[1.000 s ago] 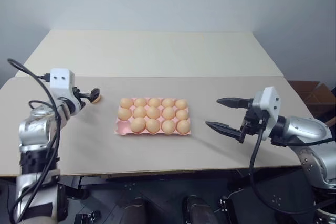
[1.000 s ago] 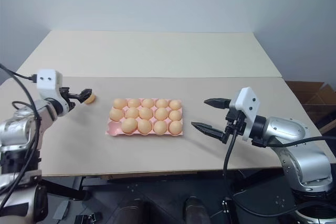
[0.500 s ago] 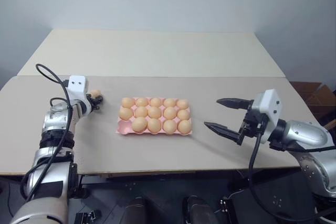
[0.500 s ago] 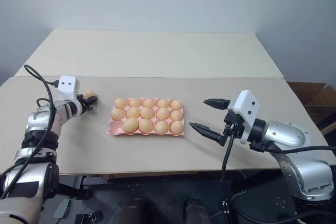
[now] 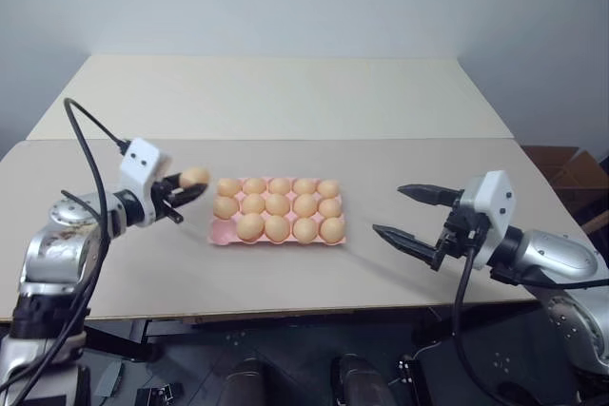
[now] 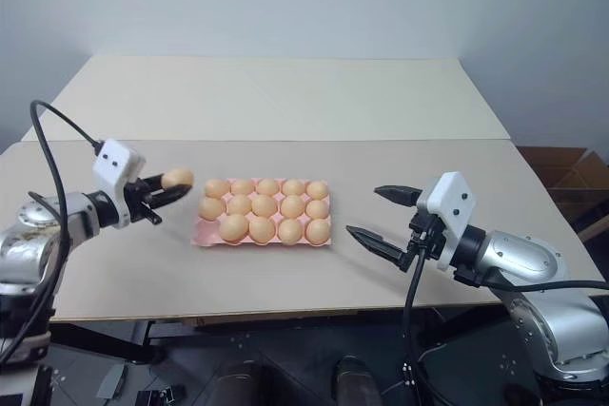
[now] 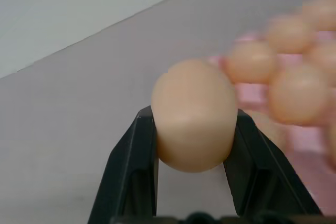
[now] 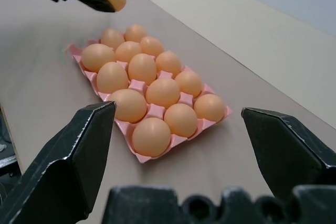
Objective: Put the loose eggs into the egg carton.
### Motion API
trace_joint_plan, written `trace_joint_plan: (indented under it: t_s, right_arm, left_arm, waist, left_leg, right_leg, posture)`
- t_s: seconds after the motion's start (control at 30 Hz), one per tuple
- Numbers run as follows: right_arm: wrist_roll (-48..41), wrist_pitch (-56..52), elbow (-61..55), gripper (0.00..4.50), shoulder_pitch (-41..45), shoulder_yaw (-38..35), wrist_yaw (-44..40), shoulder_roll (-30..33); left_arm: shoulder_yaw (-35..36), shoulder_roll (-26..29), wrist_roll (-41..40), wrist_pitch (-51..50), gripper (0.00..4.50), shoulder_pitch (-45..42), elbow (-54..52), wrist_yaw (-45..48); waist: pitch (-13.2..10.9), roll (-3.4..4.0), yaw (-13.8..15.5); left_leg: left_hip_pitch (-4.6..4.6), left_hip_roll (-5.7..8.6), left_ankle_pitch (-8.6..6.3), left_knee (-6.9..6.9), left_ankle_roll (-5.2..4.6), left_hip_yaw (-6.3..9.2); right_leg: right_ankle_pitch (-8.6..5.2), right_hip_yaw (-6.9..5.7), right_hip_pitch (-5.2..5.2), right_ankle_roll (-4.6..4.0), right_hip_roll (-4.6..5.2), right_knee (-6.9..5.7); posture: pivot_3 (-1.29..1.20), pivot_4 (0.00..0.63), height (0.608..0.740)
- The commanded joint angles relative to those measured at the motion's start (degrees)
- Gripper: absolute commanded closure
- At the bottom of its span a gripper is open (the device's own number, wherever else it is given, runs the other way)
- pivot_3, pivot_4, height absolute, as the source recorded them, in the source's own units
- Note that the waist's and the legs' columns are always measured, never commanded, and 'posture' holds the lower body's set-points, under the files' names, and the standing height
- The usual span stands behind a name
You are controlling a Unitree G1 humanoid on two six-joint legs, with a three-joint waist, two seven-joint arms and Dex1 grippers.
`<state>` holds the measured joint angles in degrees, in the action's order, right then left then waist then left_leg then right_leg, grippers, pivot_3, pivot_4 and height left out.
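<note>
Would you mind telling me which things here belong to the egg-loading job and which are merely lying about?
Part of the job:
- egg gripped in the left gripper
- egg carton, one near-left corner cup empty
- eggs already seated
- right gripper, open, empty

Just there:
- table
- cardboard boxes on the right

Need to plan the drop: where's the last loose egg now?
Head view: egg clamped in the left end effector, raised just left of the carton.

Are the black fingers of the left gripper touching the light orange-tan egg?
Touching. In the left wrist view, the left gripper has both black fingers pressed against the sides of the smooth light orange-tan egg, with no gap.
</note>
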<state>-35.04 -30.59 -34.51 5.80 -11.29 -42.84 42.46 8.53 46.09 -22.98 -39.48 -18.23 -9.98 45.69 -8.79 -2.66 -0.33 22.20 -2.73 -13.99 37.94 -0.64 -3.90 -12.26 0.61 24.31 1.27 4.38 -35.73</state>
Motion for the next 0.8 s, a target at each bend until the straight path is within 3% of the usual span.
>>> trace_joint_plan:
  t_s: [0.03, 0.13, 0.43, 0.73, 0.8]
  right_arm:
    - [-0.3, 0.4, -2.0, 0.0, 0.6, -0.4, 0.9, -0.1]
    - [-0.2, 0.5, -2.1, 0.0, 0.6, -0.4, 1.1, -0.2]
    - [-1.5, -0.3, -3.1, 0.0, 0.5, -1.4, 1.9, 0.3]
    - [-1.8, -0.3, -2.1, 0.0, 2.5, -0.2, 1.4, 0.2]
    - [-1.9, -0.2, -2.0, 0.0, 2.5, -0.3, 0.7, 0.5]
  left_arm:
    - [-1.8, 1.3, -1.9, -2.3, 3.08, 4.1, -6.8, 2.4]
    - [-3.5, 1.7, -0.8, -2.7, 3.08, 6.1, -7.6, 2.3]
    - [-0.4, 2.1, -2.0, -3.7, 0.16, 5.6, -9.5, 0.6]
    - [15.4, 5.1, -8.1, 0.0, 0.03, 10.5, -9.2, 6.1]
    - [20.9, 5.8, -9.2, 2.2, 0.03, 15.4, -9.1, 10.4]
  waist:
    - [0.0, 0.0, 0.1]
    - [0.0, 0.0, 0.2]
    - [0.0, 0.0, 0.5]
    - [0.0, 0.01, 0.1]
    - [0.0, 0.01, -0.1]
  left_leg:
    - [-0.08, 0.0, 0.02, 0.0, 0.01, 0.0]
    - [-0.12, -0.02, 0.08, 0.0, 0.03, 0.0]
    - [0.0, 0.0, 0.08, 0.0, 0.0, 0.02]
    - [-0.01, -0.04, 0.08, 0.0, 0.0, 0.02]
    - [-0.02, -0.04, 0.08, 0.0, 0.0, 0.0]
  right_leg:
    - [-0.04, 0.01, -0.05, 0.03, 0.0, -0.04]
    - [-0.18, 0.02, -0.04, 0.24, -0.07, -0.09]
    - [-0.02, 0.02, 0.02, -0.04, -0.06, -0.03]
    - [-0.05, 0.0, 0.05, -0.05, -0.08, -0.05]
    - [-0.06, 0.01, 0.06, -0.04, -0.07, -0.05]
  posture:
    - [0.0, 0.15, 0.74]
    - [0.0, 0.15, 0.74]
    - [0.0, 0.15, 0.74]
    - [0.0, 0.15, 0.74]
    - [0.0, 0.15, 0.74]
